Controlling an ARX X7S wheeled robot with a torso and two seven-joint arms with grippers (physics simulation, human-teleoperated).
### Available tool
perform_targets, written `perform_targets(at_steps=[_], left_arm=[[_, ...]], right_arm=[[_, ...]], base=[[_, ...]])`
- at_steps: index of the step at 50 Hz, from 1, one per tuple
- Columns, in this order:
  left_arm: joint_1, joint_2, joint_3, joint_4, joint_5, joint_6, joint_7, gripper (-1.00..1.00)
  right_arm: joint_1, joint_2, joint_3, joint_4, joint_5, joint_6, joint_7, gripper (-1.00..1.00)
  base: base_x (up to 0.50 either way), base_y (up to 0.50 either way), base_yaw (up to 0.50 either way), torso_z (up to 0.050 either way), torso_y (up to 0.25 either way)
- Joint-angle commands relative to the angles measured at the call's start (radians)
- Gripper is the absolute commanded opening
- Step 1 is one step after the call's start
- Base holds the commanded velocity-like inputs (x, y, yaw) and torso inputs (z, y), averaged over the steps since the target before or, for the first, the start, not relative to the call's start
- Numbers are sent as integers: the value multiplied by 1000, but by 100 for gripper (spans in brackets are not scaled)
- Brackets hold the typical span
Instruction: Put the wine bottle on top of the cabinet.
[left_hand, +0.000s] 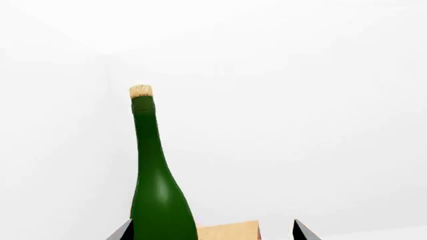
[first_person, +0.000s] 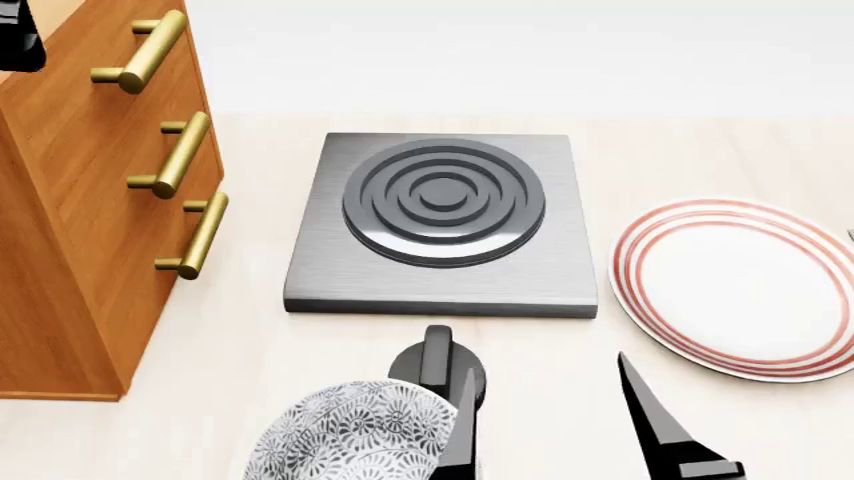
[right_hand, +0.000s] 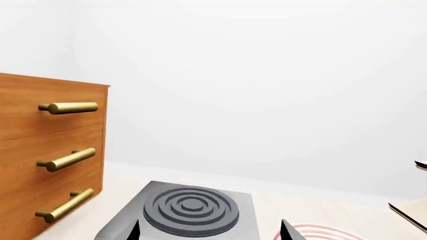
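Note:
In the left wrist view the wine bottle stands upright, dark green with a tan cork top; its label is hidden. My left gripper is open, its jaws wide apart. The bottle's body is between the fingertips, close against one fingertip and far from the other. What the bottle rests on is out of that view. The orange-brown cabinet with brass bar handles stands at the head view's left and shows in the right wrist view. The bottle is not in the head view. My right gripper is open and empty, low over the table's front.
A grey hob with dark rings lies mid-table. A white plate with red rings is to its right. A patterned bowl sits at the front, beside my right gripper. A dark arm part shows by the cabinet's top.

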Motion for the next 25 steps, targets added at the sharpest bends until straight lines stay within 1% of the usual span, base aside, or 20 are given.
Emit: perform_targets(at_steps=[1,2,3,5,7,8,11,16,20,21,25], left_arm=[[201,-40,15,320,-35,16,-39,100],[251,-22,-30,345,-68,48,-59,100],[263,-39,-1,371,-41,41,-62,100],[337,-40,-7,430,-40,61,-91,100],[386,-43,1,464,-36,81,-97,100],[435,-45,10,492,-32,101,-103,100],[474,-48,29,528,-18,107,-115,100],[570,-38,85,562,21,177,-116,100],[617,-31,116,553,48,212,-118,100],[621,-32,141,554,56,205,-109,100],[641,-27,157,554,68,213,-116,100]], right_arm=[[-1,7,10,-7,7,0,4,100],[-3,8,17,-4,13,-3,4,100],[-3,10,18,-8,12,1,7,100],[-2,11,22,-12,15,3,8,100],[-2,12,22,-15,16,4,10,100],[-2,11,21,-10,15,1,9,100],[-3,10,14,-3,10,-3,8,100],[3,12,11,-11,10,8,11,100],[2,12,10,-12,10,8,13,100],[2,12,10,-13,11,8,13,100],[3,13,10,-19,13,11,15,100]], base=[[0,0,0,0,0],[0,0,0,0,0],[0,0,0,0,0],[0,0,0,0,0],[0,0,0,0,0],[0,0,0,0,0],[0,0,0,0,0],[0,0,0,0,0],[0,0,0,0,0],[0,0,0,0,0],[0,0,0,0,0]])
